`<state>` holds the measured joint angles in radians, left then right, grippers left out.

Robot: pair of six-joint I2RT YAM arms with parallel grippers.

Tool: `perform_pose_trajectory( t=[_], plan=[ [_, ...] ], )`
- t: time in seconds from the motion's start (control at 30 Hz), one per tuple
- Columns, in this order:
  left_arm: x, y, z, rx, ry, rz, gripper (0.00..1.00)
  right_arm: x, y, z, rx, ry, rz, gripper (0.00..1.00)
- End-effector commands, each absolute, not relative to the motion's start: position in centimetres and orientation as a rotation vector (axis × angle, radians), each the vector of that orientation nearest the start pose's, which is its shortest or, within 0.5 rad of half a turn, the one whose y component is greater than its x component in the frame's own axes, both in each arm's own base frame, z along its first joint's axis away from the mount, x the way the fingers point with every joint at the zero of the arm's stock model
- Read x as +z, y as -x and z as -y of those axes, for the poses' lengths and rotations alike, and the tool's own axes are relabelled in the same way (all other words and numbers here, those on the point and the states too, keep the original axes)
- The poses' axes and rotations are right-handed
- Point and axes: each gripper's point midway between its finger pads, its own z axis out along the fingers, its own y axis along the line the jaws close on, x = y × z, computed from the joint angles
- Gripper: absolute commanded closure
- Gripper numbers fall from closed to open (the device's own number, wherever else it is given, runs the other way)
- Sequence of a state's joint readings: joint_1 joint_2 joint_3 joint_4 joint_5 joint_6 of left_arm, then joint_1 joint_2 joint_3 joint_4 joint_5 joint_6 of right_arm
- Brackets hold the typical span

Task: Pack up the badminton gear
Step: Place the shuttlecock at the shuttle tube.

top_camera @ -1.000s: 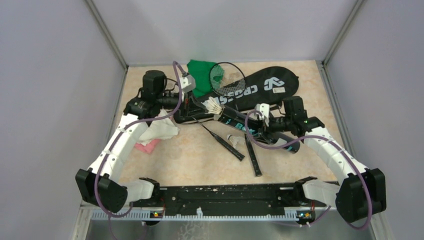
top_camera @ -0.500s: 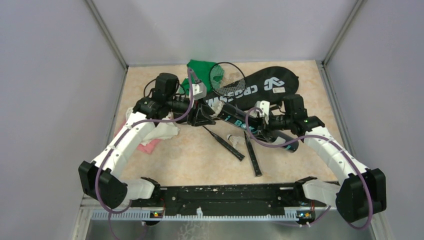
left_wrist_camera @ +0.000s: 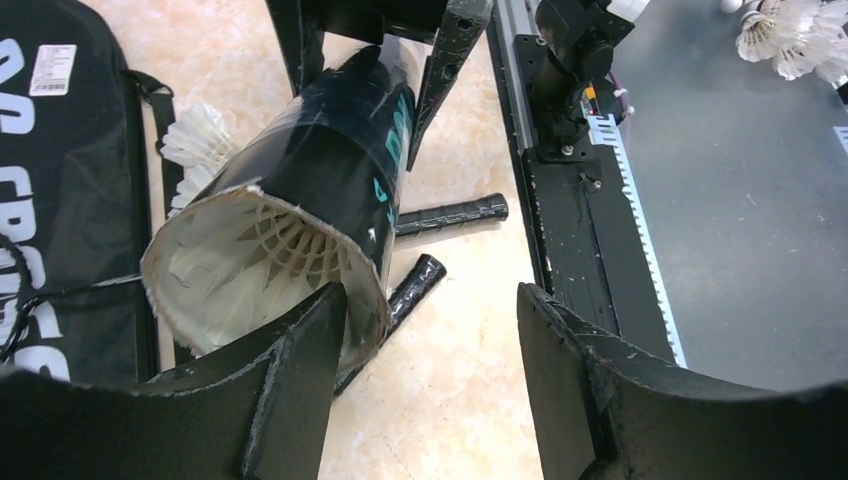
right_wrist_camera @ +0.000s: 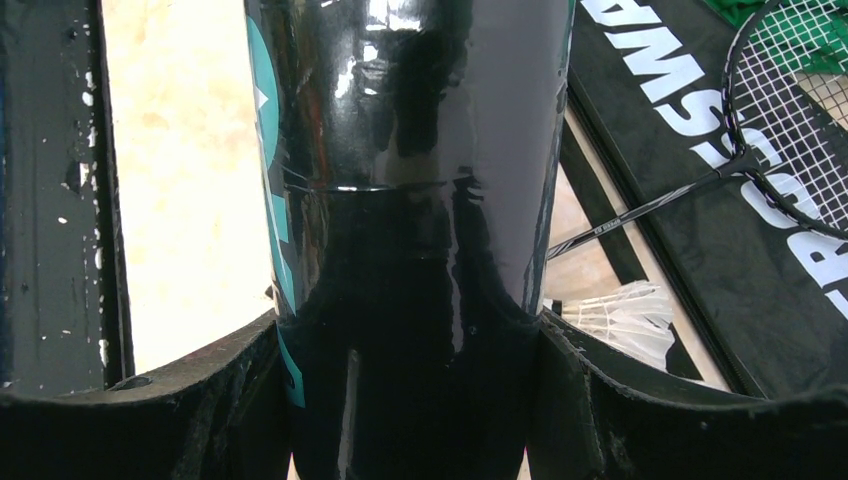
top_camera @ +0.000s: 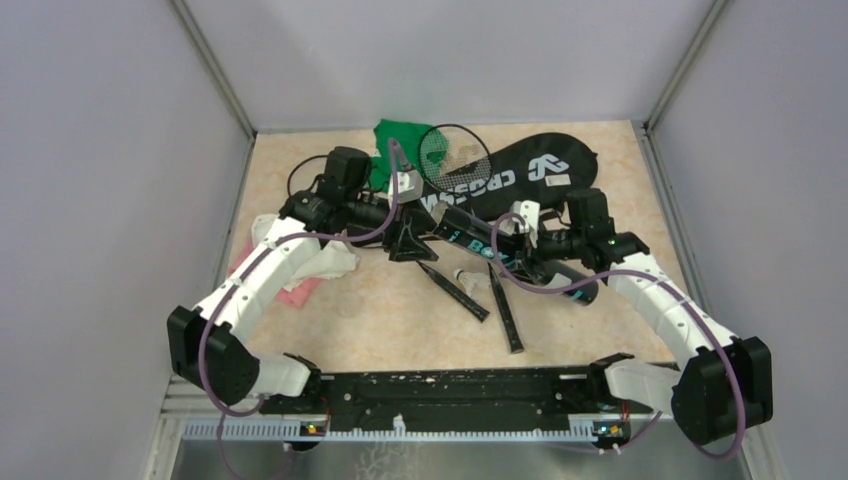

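Tube clamped by the right gripper (right_wrist_camera: 410, 340), left gripper (top_camera: 408, 243) standing open at its mouth

The long black tube (top_camera: 468, 237) with teal lettering is held slantwise above the middle of the desk (top_camera: 390, 320), gripped between the right gripper's two fingers partway along its length. Its open end is turned towards the left gripper, whose fingers are spread apart with nothing between them, one finger (left_wrist_camera: 290, 370) lying against the rim of the mouth. White feather shuttlecocks (left_wrist_camera: 262, 258) are seen packed inside that mouth. Loose shuttlecocks are left on the desk below the tube. Two racket handles (top_camera: 457, 286) are laid near them, pointing towards the near edge. A racket head (top_camera: 455, 158) is rested on the black CROSSWAY bag (top_camera: 535, 175), which is laid flat at the far side.
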<state>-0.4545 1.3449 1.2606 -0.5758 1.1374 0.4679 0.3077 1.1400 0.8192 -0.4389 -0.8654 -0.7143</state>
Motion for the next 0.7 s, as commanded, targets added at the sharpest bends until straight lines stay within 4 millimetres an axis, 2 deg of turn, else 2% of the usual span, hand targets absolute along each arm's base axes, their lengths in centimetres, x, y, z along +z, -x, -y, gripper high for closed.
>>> perform_pose_trajectory(
  t=[0.0, 0.13, 0.3, 0.57, 0.67],
  plan=[
    [29.2, -20.6, 29.2, -1.292, -1.470, -1.349, 0.30, 19.3, -24.2, -21.0, 0.791, 1.377, -1.493, 0.66],
    [28.9, -20.0, 29.8, -1.316, -1.492, -1.342, 0.28, 19.3, -24.1, -21.0, 0.793, 1.369, -1.492, 0.66],
    [28.7, -20.0, 29.8, -1.295, -1.500, -1.336, 0.21, 19.2, -24.1, -20.9, 0.781, 1.360, -1.494, 0.66],
    [29.6, -21.0, 28.8, -1.131, -1.495, -1.321, 0.03, 18.7, -24.6, -20.3, 0.720, 1.340, -1.528, 0.66],
    [30.4, -22.1, 28.1, -1.039, -1.447, -1.351, 0.01, 18.6, -24.9, -20.1, 0.703, 1.332, -1.542, 0.66]
  ],
)
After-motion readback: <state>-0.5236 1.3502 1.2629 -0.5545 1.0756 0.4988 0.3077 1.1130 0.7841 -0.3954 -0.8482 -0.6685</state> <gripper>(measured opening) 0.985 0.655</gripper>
